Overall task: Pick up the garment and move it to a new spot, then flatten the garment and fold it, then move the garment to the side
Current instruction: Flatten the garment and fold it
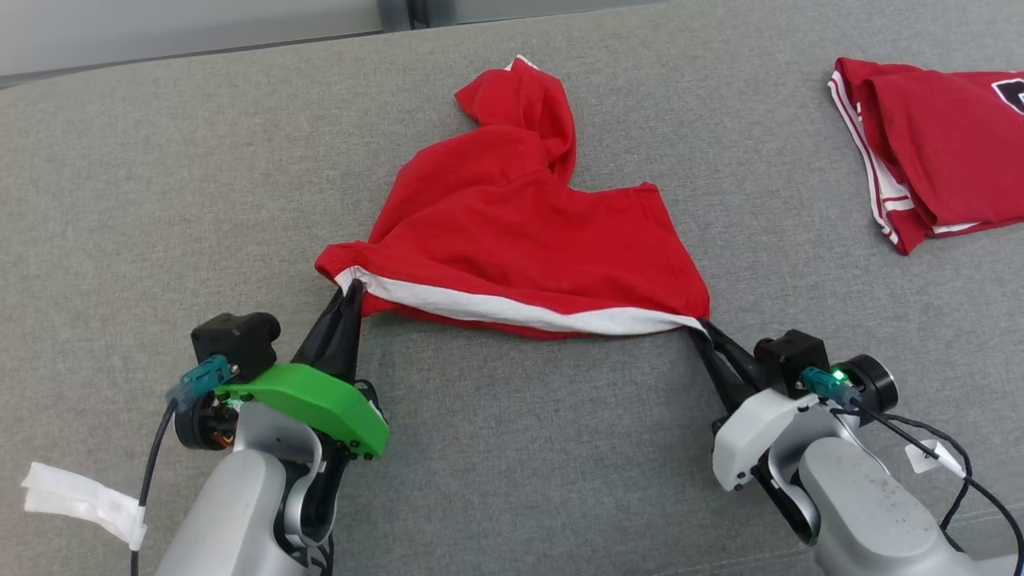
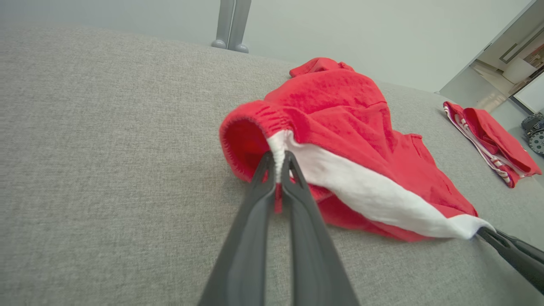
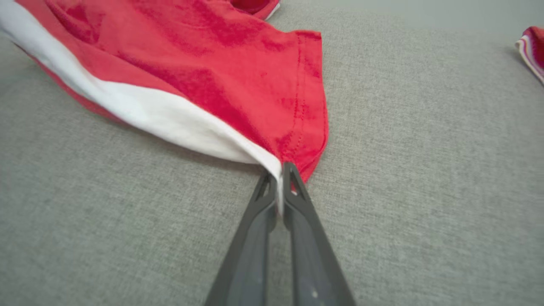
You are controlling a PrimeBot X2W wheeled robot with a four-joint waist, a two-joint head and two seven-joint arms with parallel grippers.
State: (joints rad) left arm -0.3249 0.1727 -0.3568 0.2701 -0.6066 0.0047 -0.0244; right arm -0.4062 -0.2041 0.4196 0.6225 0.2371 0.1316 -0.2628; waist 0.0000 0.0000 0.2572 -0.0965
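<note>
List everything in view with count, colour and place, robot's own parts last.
red garment: one, red with a white band, rumpled at the centre of the surface.
folded red garment: one, red with white stripes, far right of the surface.
grey surface: one, grey woven fabric, under both garments.
upright post: one, grey, beyond the surface's far edge.
left end effector: one, dark fingers, lower left, shut on the white band's left end.
right end effector: one, dark fingers, lower right, shut on the white band's right end.
</note>
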